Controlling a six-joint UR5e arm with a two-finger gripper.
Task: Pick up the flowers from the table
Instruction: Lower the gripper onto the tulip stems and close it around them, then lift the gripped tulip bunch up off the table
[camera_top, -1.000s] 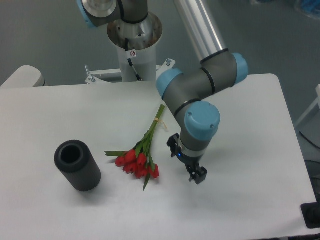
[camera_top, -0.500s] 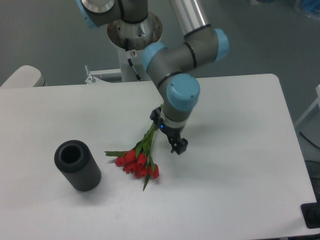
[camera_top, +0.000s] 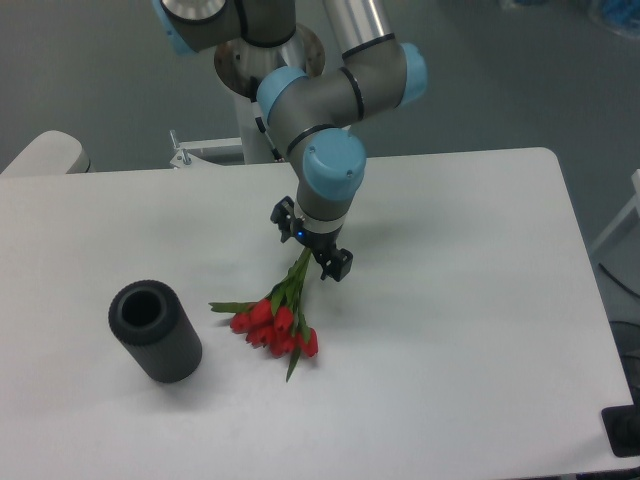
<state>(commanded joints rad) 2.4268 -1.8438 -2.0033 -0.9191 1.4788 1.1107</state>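
The large, flat, matte white table (camera_top: 480, 330) with rounded corners is filling most of the view, and everything else is sitting on or reaching over it. The grey metal robot arm (camera_top: 330, 90) with pale blue joint caps is reaching down from its silver pedestal (camera_top: 268, 110) behind the table's far edge, its wrist pointing down over the middle of the tabletop. To the left, a black ribbed cylinder (camera_top: 156, 332) with an open hollow top is standing upright on the table, well apart from the arm. The small bunch of red tulip-like flowers (camera_top: 275, 322) with long green stems and leaves is lying flat on the table near its centre, the red buds pointing toward the near edge and the stems running up and to the right, under the wrist. The black two-finger gripper (camera_top: 312, 255) is hanging right over the upper part of the stems, one finger showing on each side of them. The fingers are wide apart, with the stems lying beneath the gap between them.
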